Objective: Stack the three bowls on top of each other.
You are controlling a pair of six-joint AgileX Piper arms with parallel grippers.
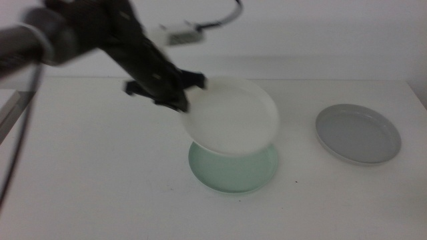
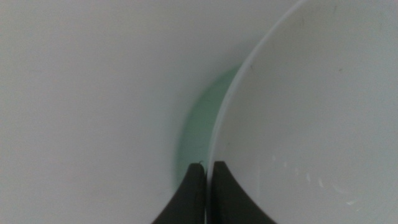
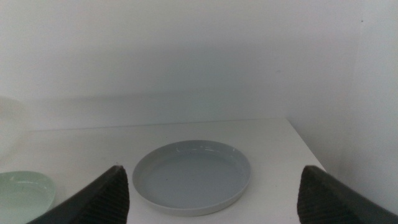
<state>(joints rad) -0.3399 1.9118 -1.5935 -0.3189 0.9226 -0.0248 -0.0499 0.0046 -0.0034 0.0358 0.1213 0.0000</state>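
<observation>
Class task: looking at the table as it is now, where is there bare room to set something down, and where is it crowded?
Bare: the table left of the mint green bowl, and the strip between it and the grey bowl. Crowded: the middle, where the left gripper holds the white bowl tilted above the mint one.

Soft, even, dim light throughout, with faint shadows; the left arm [image 1: 100,40] is motion-blurred.

White tabletop [image 1: 100,180], matte, evenly lit with soft shadows. Plain white wall [image 1: 320,40] behind its far edge. In the middle view, the tabletop's left edge shows a darker gap beyond. No windows visible.
</observation>
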